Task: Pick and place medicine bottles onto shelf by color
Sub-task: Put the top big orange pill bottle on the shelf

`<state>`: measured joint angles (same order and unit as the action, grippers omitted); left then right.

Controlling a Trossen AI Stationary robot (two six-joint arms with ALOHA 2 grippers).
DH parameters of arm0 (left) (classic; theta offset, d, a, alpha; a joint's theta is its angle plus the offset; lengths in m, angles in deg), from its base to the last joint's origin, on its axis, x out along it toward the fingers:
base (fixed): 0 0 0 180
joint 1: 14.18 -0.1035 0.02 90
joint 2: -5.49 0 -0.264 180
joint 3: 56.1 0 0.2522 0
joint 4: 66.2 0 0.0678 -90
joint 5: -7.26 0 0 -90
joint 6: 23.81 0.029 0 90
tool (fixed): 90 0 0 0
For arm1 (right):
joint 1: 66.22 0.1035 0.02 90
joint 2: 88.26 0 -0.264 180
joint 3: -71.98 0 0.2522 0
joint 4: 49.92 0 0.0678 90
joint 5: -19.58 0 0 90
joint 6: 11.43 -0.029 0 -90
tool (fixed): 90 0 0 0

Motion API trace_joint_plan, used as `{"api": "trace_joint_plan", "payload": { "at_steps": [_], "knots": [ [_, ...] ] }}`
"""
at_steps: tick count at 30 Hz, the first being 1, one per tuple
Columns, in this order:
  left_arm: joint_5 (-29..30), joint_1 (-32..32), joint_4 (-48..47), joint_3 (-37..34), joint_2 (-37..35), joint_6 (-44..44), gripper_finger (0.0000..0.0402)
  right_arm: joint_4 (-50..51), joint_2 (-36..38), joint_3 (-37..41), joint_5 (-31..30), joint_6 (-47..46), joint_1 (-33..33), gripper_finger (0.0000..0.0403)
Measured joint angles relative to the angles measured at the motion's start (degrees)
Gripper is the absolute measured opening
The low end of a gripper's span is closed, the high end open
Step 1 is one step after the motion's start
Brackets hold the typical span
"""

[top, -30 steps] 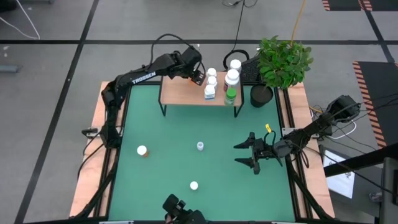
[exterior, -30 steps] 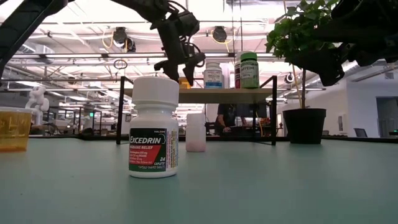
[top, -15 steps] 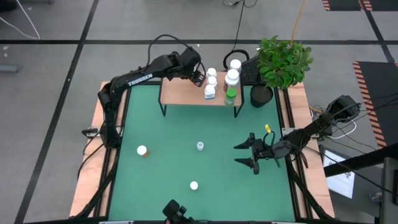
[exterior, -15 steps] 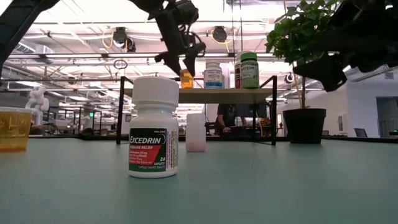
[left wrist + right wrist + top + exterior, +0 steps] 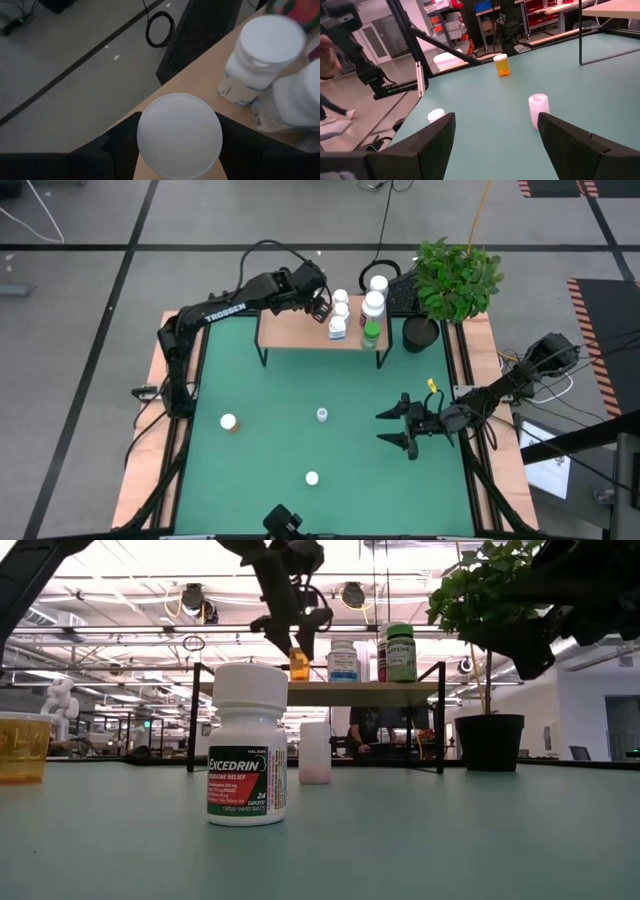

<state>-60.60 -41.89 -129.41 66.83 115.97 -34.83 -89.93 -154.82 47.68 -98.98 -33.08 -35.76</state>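
Note:
My left gripper [image 5: 320, 302] hangs over the left part of the shelf [image 5: 290, 328], shut on an orange medicine bottle [image 5: 299, 666] with a white cap. To its right on the board stand several bottles: white-capped ones [image 5: 340, 310], a blue-labelled one [image 5: 343, 662] and a green one [image 5: 371, 333]. On the green table stand an orange bottle [image 5: 229, 422], a small white bottle [image 5: 322, 415] and an Excedrin bottle [image 5: 312, 478]. My right gripper [image 5: 408, 430] stays open and level over the table's right part, holding nothing. My left gripper pinches the orange bottle's white cap [image 5: 180, 135] between its two fingers [image 5: 120, 145], one on each side. The fingers slant down from the table's left. The bottle hangs upright below them, its base at board level; whether it rests on the shelf I cannot tell.
A potted plant [image 5: 455, 278] in a black pot [image 5: 421, 333] stands just right of the shelf. Wooden strips [image 5: 150, 410] border the green mat. Open mat lies between the shelf and the loose bottles.
My left gripper has risen a little over the shelf's left part and rolled about its own axis, still shut on the orange bottle. In the low view the bottle now shows more fully below the fingers, upright.

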Motion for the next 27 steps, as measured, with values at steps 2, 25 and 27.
{"api": "trace_joint_plan", "payload": {
  "at_steps": [2,25,27],
  "knots": [
    [0.0,-0.05,-0.01,0.0,0.74,0.12,0.023,0.06,0.0,-0.01,0.02,-0.02,0.0,0.0276],
    [-1.52,-2.66,-0.27,0.0,2.92,0.4,0.0258,0.52,0.0,0.0,0.04,0.31,0.0,0.0276],
    [-1.61,-2.66,-0.94,0.0,2.92,0.47,0.0276,0.52,0.0,-0.01,0.04,0.28,0.0,0.0276]
  ]
}}
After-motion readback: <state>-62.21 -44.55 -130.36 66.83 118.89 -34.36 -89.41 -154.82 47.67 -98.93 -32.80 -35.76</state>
